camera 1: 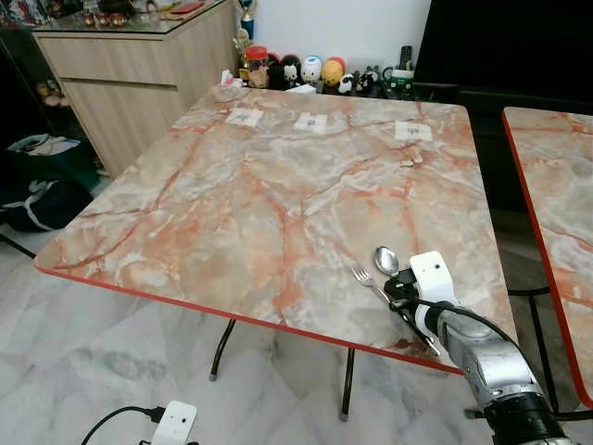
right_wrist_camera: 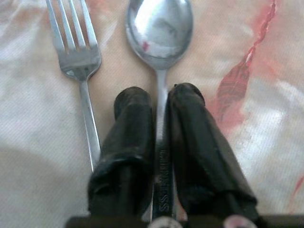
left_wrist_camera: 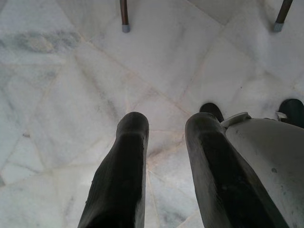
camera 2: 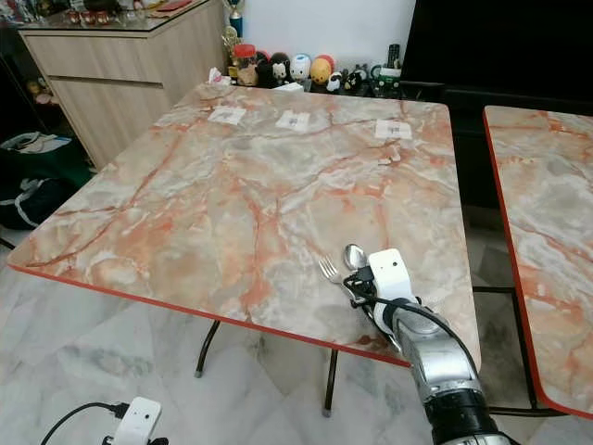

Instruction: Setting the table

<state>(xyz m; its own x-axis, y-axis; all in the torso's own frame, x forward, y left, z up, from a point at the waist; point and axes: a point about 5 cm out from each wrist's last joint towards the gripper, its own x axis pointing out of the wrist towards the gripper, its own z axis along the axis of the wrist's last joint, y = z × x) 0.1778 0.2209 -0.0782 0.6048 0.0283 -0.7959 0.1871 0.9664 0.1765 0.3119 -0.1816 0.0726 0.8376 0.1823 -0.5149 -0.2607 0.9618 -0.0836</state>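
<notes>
Head cam: right gripper over marble table near edge, spoon beside fork. Right wrist: fingers pinch spoon handle. Left wrist: left gripper jaws apart above floor.

Even, diffuse indoor light; all four views sharp.
Soft sheen on the counter at mid-frame; spoon bowl shows glare; dim shade at upper left; near end effector fingers slightly soft.

The right gripper hid most of the spoon handle, the fork tines ran off the frame, and the far shelf figurines were too small to identify.
</notes>
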